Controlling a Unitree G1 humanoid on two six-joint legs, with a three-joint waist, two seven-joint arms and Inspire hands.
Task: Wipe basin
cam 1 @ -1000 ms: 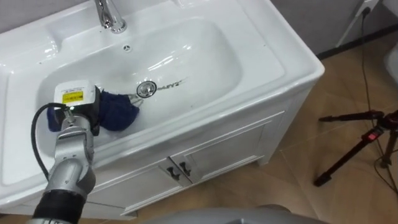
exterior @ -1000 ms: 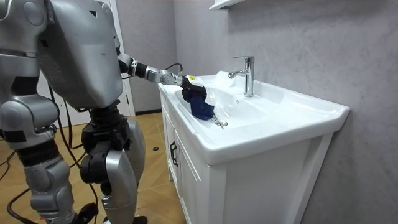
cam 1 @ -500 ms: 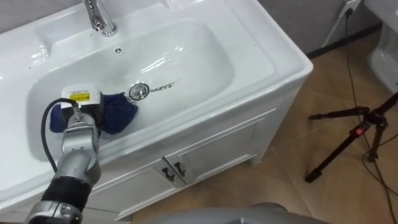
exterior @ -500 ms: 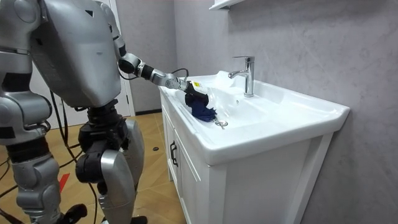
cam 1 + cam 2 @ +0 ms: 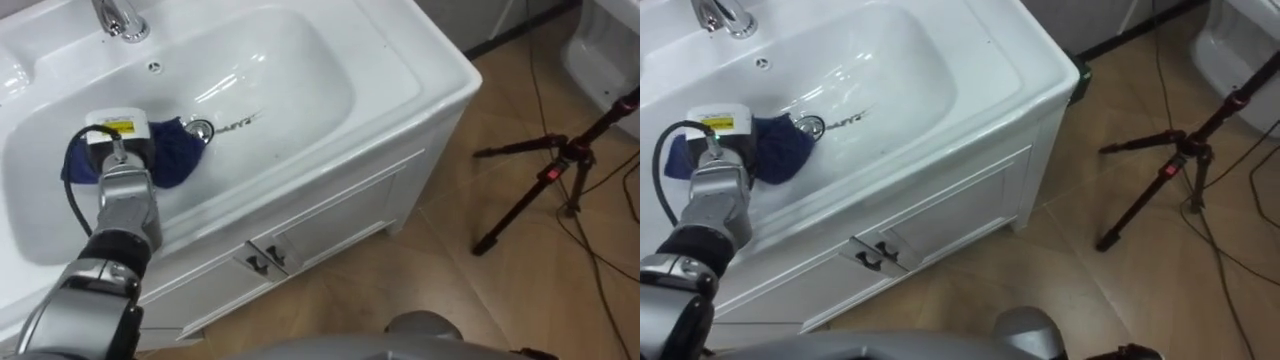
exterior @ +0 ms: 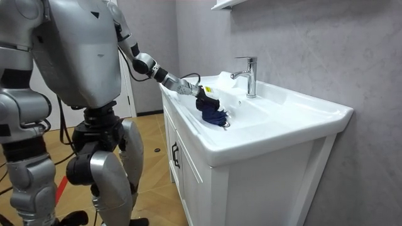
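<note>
A white basin is set in a white vanity top, with a chrome drain at its bottom and a chrome faucet at the back. A dark blue cloth lies bunched on the basin floor, right beside the drain. My left hand rests on the cloth's left part, palm down, with the cloth gathered under its curled fingers. In the room view my left arm reaches over the front rim, and the left hand presses the cloth down near the drain.
Below the basin are white cabinet doors with dark handles. A black tripod stands on the wooden floor to the right. A white fixture sits at the far right. I stand at the vanity's front.
My left hand has slid the cloth a little closer to the drain. The eye view has shifted, so the basin now sits further left and higher.
</note>
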